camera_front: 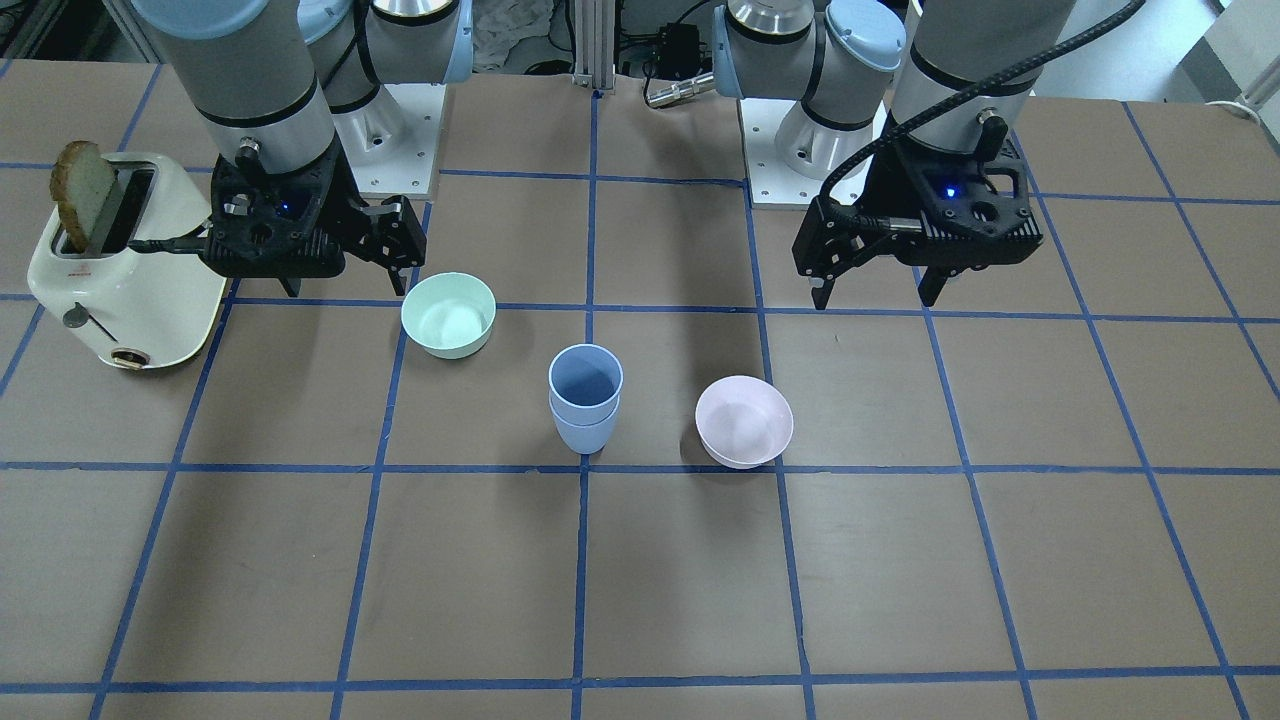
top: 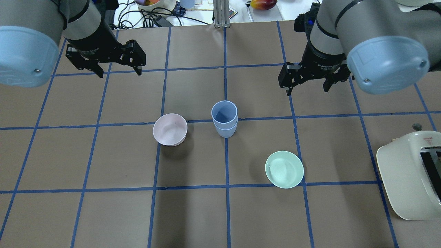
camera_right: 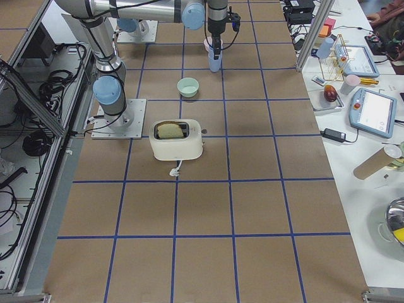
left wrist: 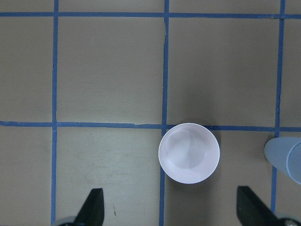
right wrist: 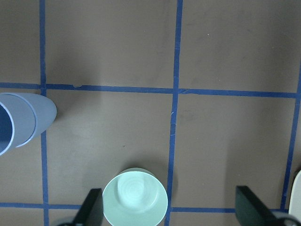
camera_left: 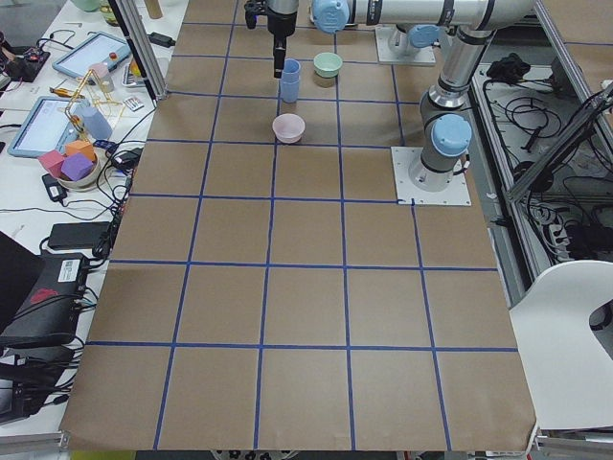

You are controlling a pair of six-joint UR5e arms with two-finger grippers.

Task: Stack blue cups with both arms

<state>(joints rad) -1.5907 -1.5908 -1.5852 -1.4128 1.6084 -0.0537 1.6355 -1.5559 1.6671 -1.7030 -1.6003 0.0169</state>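
The two blue cups (top: 224, 120) stand upright near the table's middle, one nested inside the other; they also show in the front view (camera_front: 585, 400). My left gripper (top: 119, 73) is open and empty, raised above the table beyond the pink bowl. In the left wrist view its fingers (left wrist: 94, 207) are spread, with the cups (left wrist: 287, 157) at the right edge. My right gripper (top: 306, 91) is open and empty, raised to the right of the cups. The right wrist view shows the cups (right wrist: 21, 122) at its left edge.
A pale pink bowl (top: 170, 129) sits left of the cups and a mint-green bowl (top: 284, 169) sits nearer, to their right. A cream toaster (top: 413, 172) holding a bread slice (camera_front: 80, 195) stands at the right edge.
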